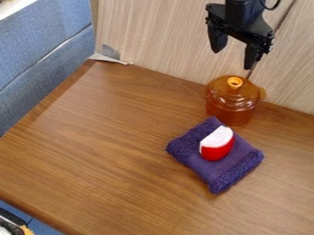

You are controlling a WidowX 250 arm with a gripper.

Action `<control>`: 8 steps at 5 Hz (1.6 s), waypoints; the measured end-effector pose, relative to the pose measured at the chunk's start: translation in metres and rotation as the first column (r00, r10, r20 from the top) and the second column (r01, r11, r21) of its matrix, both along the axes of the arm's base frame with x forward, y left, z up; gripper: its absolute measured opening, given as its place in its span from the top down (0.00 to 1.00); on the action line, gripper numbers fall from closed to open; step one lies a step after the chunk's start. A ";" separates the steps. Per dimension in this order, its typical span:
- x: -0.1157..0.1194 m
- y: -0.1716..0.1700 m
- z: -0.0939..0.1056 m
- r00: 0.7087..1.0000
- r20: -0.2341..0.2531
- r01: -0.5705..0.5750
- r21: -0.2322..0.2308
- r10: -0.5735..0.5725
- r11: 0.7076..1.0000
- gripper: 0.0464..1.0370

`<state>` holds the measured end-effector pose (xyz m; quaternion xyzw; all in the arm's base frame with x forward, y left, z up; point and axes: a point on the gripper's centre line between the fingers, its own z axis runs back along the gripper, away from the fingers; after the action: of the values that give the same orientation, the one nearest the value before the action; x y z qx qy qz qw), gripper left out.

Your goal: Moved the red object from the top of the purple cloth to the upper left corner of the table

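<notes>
open tabletop (92, 151) stretches from the purple cloth (230, 174) across to the view's left and up to the far left corner, a broad low path. in the view, the amber pot (230, 112), its knob upright, stands between the gripper (233, 59) and the cloth, obstructing a straight low pass. the wood-grain wall (153, 36) bounds the far side.

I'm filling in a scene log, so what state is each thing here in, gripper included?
Gripper: open, holding nothing.
Red object: resting on the purple cloth, its white face tilted upward.
Purple cloth: folded, lying on the table.
Amber pot: upright, closed.
Pot lid: on the pot, knob up.
</notes>
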<state>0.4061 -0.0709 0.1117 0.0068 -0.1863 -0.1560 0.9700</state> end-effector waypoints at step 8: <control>-0.086 -0.027 -0.098 0.939 -0.337 0.088 0.062 -0.062 0.994 0.04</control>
<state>0.3203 -0.0977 0.0133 0.0099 -0.0127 -0.1988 0.9799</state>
